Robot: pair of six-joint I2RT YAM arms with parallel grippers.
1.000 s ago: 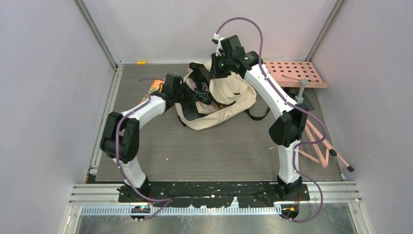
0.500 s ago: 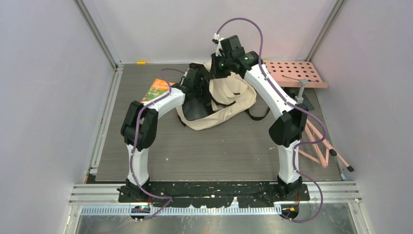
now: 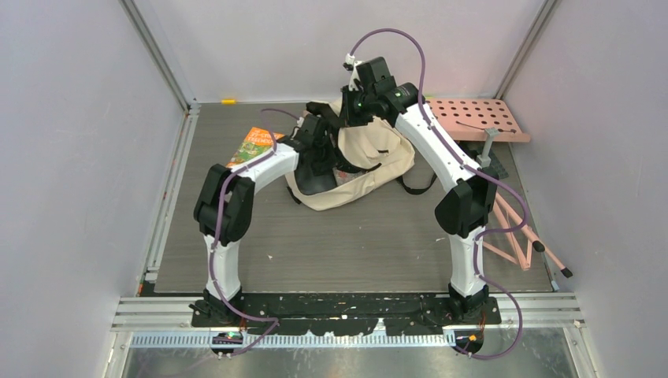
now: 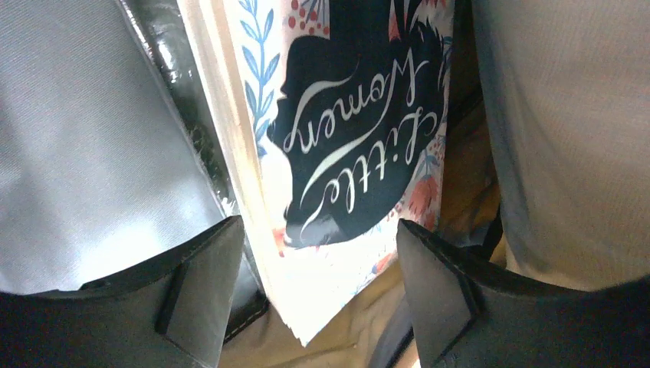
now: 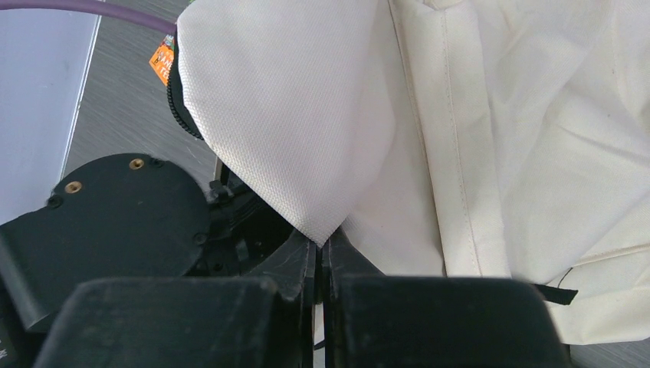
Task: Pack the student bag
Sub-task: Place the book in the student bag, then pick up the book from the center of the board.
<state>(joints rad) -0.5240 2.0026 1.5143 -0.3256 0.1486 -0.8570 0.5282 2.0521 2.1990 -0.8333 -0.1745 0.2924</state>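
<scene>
Top cam: the big soft cream fabric backpack (image 3: 378,157) with black straps slumps around 12 o'clock from the table's middle, with an orange paperback book (image 3: 254,144) at its 9 o'clock and a pink perforated board (image 3: 476,118) at 2. Left wrist: the left gripper (image 4: 322,299) has its jaws apart, and the corner of a floral "Little Women" book (image 4: 345,138) sits between them, cloth on both sides. Right wrist: the right gripper (image 5: 322,264) is pinched tight on a flap of the backpack.

Student bag (image 3: 378,153) cream; book (image 4: 349,138) floral, navy silhouette, white script; board (image 3: 480,118) pink, perforated.
</scene>
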